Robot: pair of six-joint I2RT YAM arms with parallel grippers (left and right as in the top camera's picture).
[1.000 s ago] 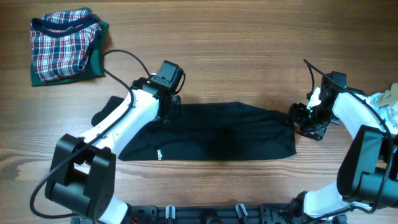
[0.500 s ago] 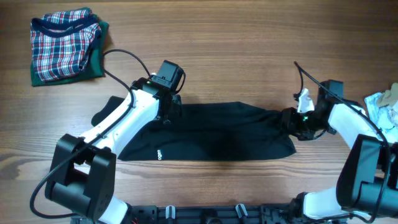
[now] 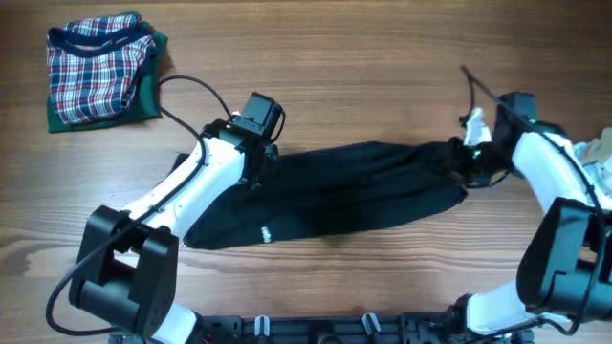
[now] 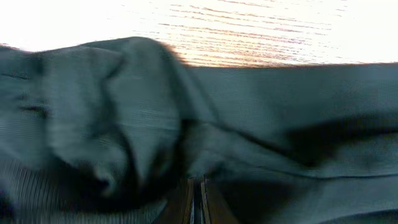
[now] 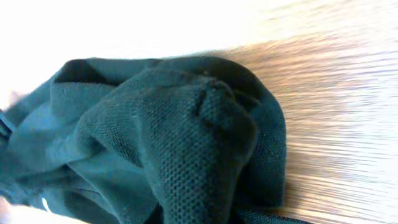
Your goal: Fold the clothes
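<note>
Gripping black garment point(image 3: 335, 191) at both ends: my left claw point(image 3: 258, 174) clenched on far-left edge as anchor, my right claw point(image 3: 461, 161) clenched on bunched right end, for fold.

A black garment point(image 3: 354, 191) lies stretched across the middle of the desk, its long side running left to right. Its right end is bunched into a thick knot of knit cloth, and its left end is gathered in soft folds. A small white logo point(image 3: 269, 232) shows near its front hem. A folded plaid garment point(image 3: 96, 62) rests on a green garment point(image 3: 145, 103) in the far left corner. A pale crumpled garment point(image 3: 601, 153) lies at the right edge.
</note>
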